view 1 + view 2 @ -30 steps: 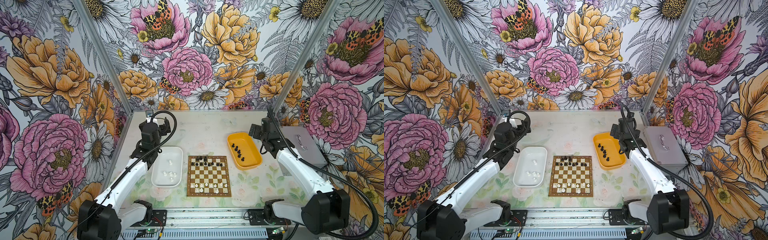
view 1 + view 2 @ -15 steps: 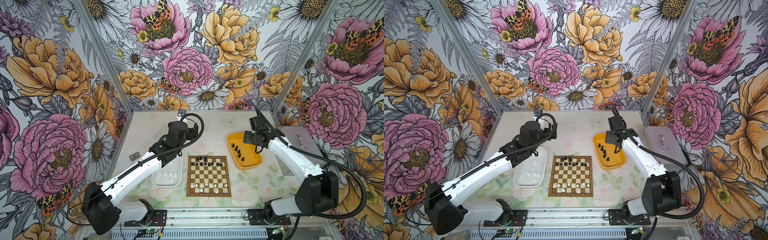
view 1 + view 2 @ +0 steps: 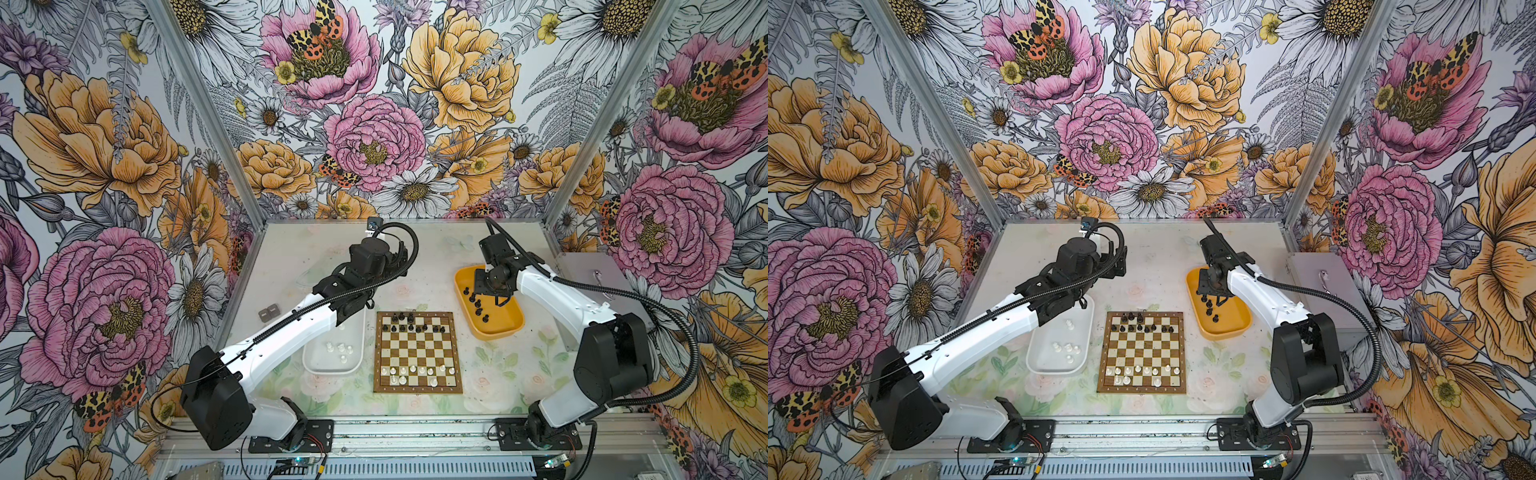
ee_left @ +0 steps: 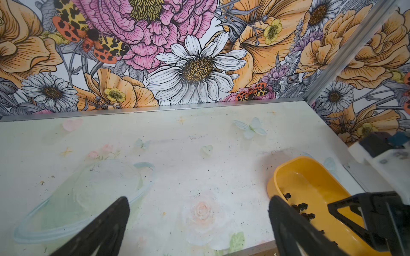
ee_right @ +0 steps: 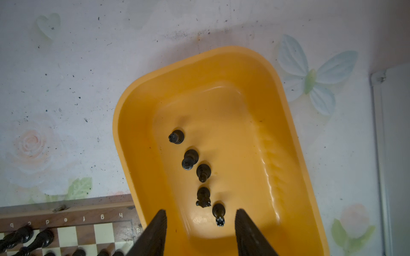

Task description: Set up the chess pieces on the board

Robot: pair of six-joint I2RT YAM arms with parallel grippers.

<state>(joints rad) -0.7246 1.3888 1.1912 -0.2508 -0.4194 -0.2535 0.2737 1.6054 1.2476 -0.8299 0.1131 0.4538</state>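
The board [image 3: 417, 351] lies in the middle of the table [image 3: 494, 374], between two trays. Black pieces [image 3: 409, 324] stand on its far rows and white pieces [image 3: 415, 371] on its near rows. Many squares in those rows are bare, so the job looks about half done. More white ones wait in the white tray [image 3: 332, 368], and a few black ones wait in the yellow tray [image 5: 277, 144].

The right gripper [image 5: 200, 212] hangs above the yellow tray. Its two fingers are apart, with no piece between them. The left gripper [image 4: 198, 198] is spread wide over bare table and holds nothing.

What could go wrong? When the right gripper comes down, a finger could push a black piece and tip it over. A neighbour piece [image 5: 203, 197] stands just beside it and could get bumped. The pieces are tiny and shiny, so one could slip out.

The right wrist view shows all the black pieces in the yellow tray. In the top right view the gripper hides one of them. Only the top views show the whole board and the white tray.
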